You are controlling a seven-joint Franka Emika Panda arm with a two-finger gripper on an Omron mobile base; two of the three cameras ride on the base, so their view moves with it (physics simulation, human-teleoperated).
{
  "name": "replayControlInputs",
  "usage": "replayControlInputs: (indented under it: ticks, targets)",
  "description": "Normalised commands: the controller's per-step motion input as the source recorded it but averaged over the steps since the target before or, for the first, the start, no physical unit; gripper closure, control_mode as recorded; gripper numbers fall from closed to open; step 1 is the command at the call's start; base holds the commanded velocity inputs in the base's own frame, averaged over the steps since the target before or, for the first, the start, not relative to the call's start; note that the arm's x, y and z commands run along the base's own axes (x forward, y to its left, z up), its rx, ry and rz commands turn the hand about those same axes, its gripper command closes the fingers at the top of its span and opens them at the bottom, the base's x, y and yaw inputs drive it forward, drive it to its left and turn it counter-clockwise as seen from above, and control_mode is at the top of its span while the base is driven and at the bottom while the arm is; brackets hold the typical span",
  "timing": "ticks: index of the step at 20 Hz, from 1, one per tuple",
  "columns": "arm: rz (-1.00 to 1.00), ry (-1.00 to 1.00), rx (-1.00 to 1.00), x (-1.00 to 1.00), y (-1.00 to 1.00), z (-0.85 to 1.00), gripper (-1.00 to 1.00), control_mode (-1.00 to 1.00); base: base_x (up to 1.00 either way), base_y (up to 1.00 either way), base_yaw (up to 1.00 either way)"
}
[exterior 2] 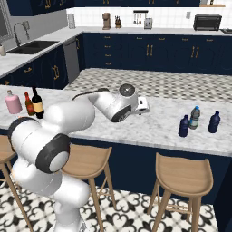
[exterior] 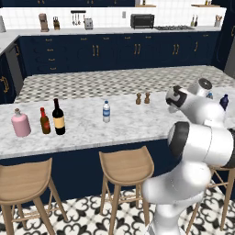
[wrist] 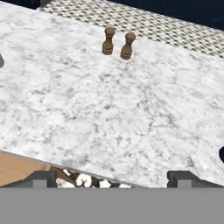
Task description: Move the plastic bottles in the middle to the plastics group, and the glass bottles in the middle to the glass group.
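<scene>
The gripper (wrist: pixel 112 177) is standing wide open with nothing in it, hanging over the front edge of the marble counter (wrist: pixel 109 109). I think it is going for the clear bottle (exterior: pixel 106 111), standing alone mid-counter. It should come in level and squeeze the middle. The wine bottle (exterior: pixel 58 117) is sitting by the pink jug (exterior: pixel 20 123) and the brown bottle (exterior: pixel 44 121) near the left end. What is inside the bottles, I cannot tell.

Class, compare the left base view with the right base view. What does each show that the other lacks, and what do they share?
Left base view, not the right: a blue-capped clear bottle and two wooden grinders. Right base view, not the left: a sink. Shared: the pink jug, brown bottle and wine bottle standing together, and the toaster oven at the back.
</scene>
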Motion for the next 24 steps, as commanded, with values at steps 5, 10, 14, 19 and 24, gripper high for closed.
replayControlInputs:
  ticks: [5,10,14,19,24]
  targets:
    - [0.04,-0.02,-0.09,0.0,1.0,0.47,-1.0,-1.0,0.0,0.0,0.0]
    - [0.0,-0.1,0.0,0.0,1.0,0.05,-1.0,-1.0,0.0,0.0,0.0]
    - [0.0,0.0,0.0,0.0,1.0,0.0,-1.0,-1.0,0.0,0.0,0.0]
    - [0.0,0.0,0.0,0.0,1.0,0.0,-1.0,-1.0,0.0,0.0,0.0]
    - [0.0,0.01,0.01,-0.04,0.82,0.23,-1.0,-1.0,0.0,0.0,0.0]
